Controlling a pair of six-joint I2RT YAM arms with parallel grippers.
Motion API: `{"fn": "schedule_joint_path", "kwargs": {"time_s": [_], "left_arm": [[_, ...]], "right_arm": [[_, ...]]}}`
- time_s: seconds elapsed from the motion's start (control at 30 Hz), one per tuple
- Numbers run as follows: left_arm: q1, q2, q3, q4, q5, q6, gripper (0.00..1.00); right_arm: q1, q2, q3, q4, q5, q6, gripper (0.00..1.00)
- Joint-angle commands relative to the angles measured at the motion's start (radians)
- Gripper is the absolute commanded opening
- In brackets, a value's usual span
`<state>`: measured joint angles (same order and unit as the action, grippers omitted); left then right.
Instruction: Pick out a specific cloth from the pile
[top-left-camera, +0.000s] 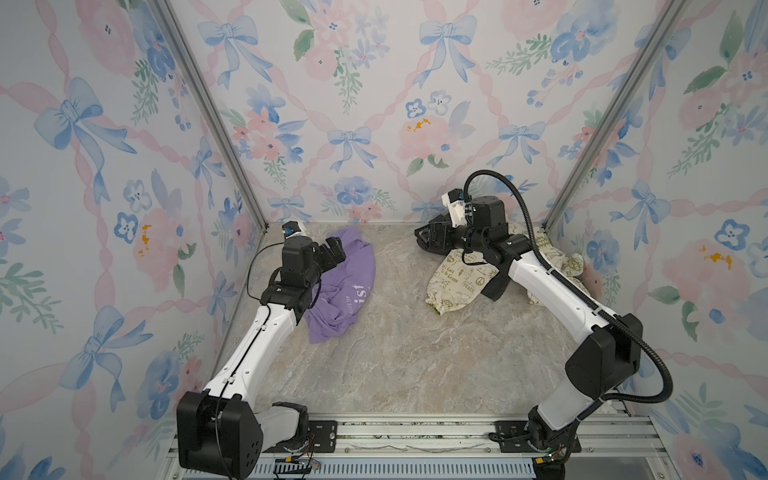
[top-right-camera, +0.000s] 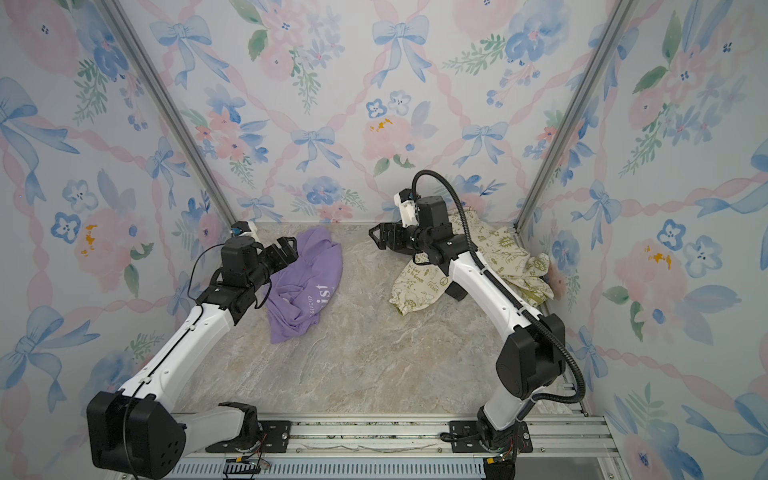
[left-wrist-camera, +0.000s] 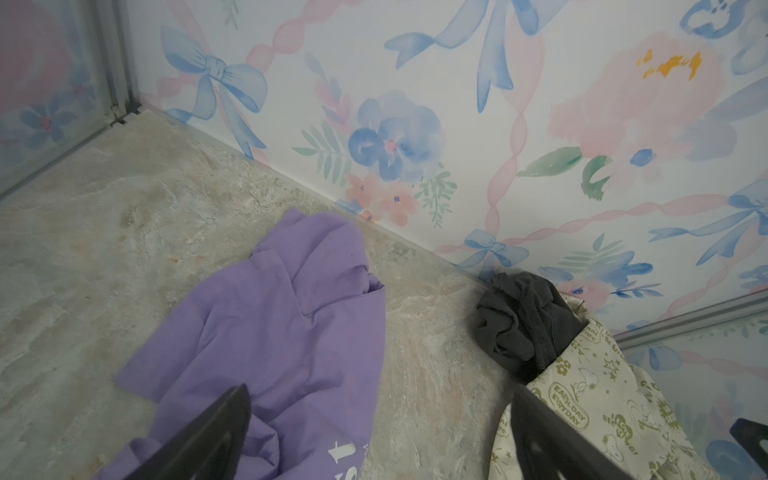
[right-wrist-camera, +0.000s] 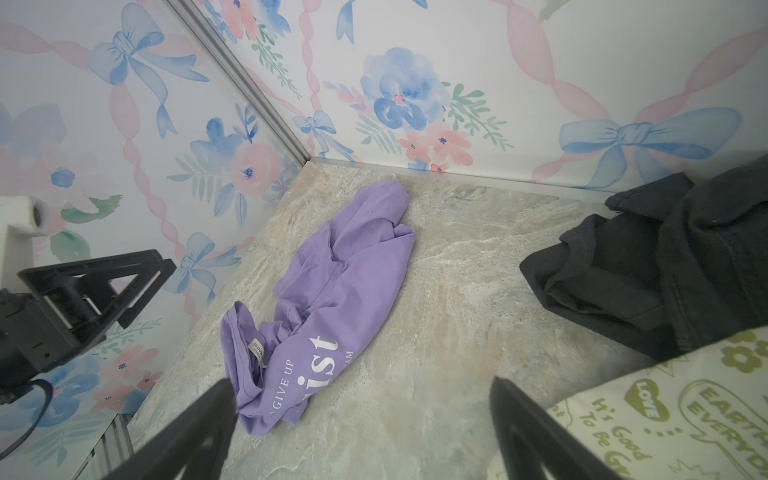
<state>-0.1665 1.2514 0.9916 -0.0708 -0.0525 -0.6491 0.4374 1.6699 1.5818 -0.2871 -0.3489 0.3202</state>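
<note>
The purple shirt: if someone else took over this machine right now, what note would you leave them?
Left gripper: fingers open, empty, over the far end of the purple shirt.
Right gripper: fingers open, empty, beside the cream garment.
The shirt lies alone on the table, with bare surface between it and the cream garment and dark garment.
Done: the shirt looks separated from the pile.
Remaining: probably only pulling both arms back.
</note>
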Motion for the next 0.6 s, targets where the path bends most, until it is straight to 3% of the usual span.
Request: {"fn": "schedule_joint_path", "kwargs": {"time_s": [0.0,0.57], "left_arm": [[-0.006,0.052,-0.053,0.048,0.060,-0.034,0.98],[-0.004,0.211,-0.300,0.164,0.135,-0.022,0.98]], "right_arm": [[-0.017,-0.062,-0.037,-0.012,-0.005,-0.019,0.97],[-0.030,-0.108,-0.112,-0.012,0.013,-0.003,0.97]]}}
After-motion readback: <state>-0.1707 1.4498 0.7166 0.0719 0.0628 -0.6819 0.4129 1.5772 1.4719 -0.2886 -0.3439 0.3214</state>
